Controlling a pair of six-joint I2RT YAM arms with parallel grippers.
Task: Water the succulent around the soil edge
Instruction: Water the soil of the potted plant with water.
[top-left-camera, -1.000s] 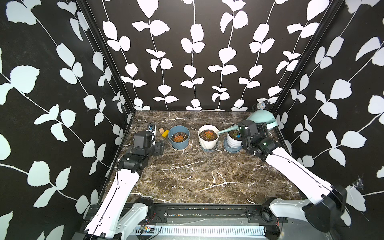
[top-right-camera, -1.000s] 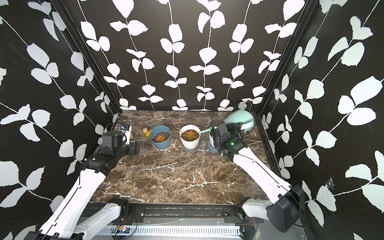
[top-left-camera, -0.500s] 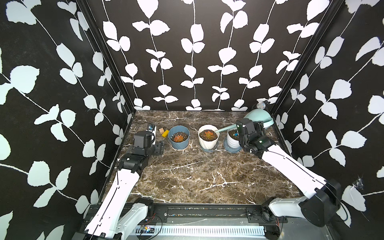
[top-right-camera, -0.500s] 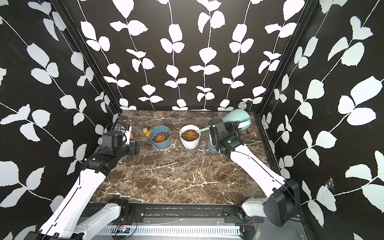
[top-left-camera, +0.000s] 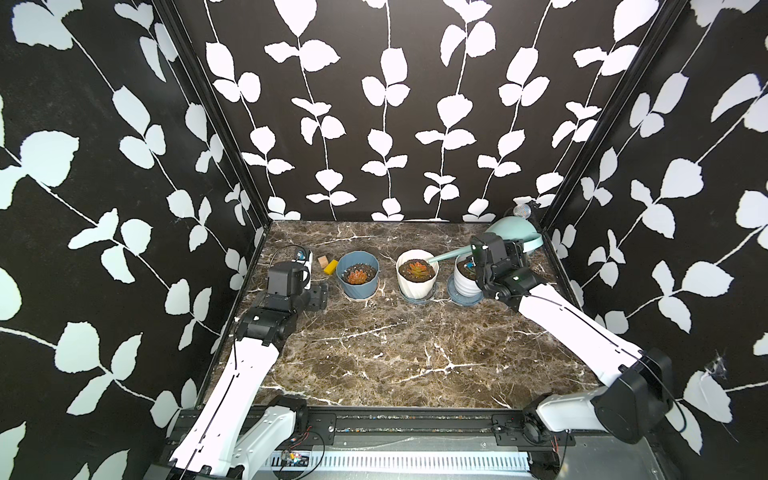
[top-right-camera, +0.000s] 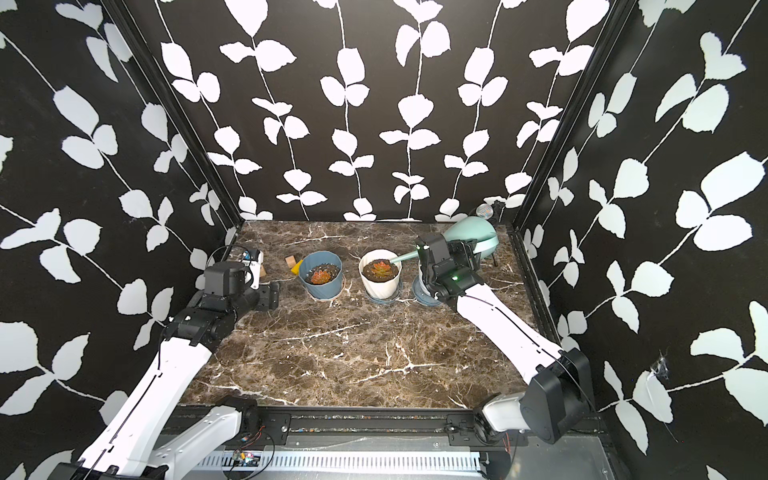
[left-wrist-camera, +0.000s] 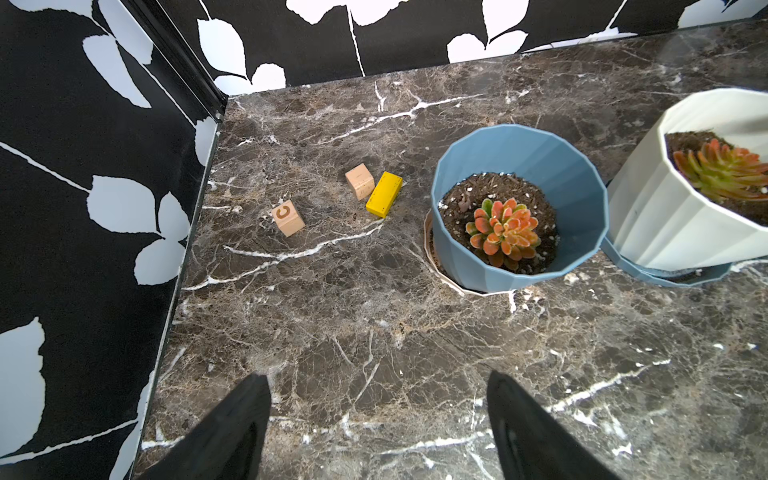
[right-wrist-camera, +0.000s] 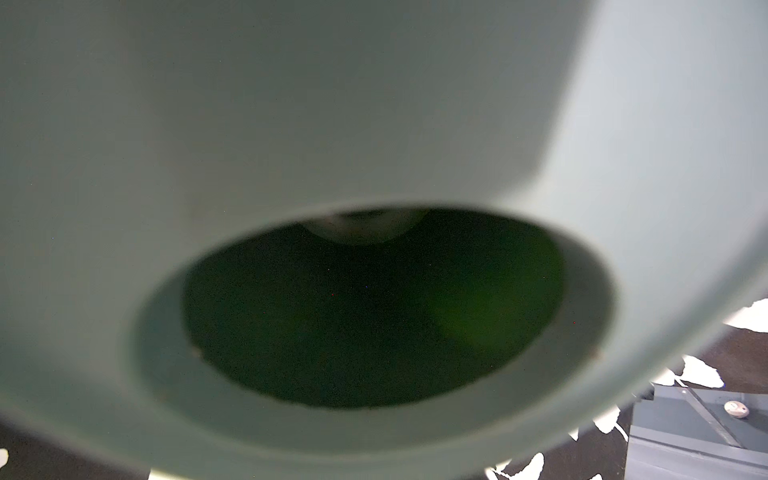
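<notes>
The mint-green watering can (top-left-camera: 513, 230) hangs tilted at the back right, carried by my right gripper (top-left-camera: 519, 251), which is shut on it; the fingers are hidden behind the wrist. Its thin spout (top-left-camera: 446, 255) reaches left, the tip over the right rim of the white faceted pot (top-left-camera: 417, 286). In that pot an orange-green succulent (top-left-camera: 417, 268) sits in dark soil. In the right wrist view the can (right-wrist-camera: 291, 104) fills the frame, its dark filling hole (right-wrist-camera: 374, 307) facing me. My left gripper (left-wrist-camera: 376, 378) is open over bare marble, left of the blue pot.
A blue pot (top-left-camera: 357, 286) with another succulent (left-wrist-camera: 505, 230) stands left of the white one. A white ribbed pot (top-left-camera: 463, 282) on a blue saucer (top-left-camera: 461, 300) sits under my right wrist. A yellow block (left-wrist-camera: 384, 194) and two wooden cubes (left-wrist-camera: 288, 217) lie far left.
My right arm has carried the can slightly left and back, bringing the spout tip a little further over the white pot's rim. The left arm has not moved.
</notes>
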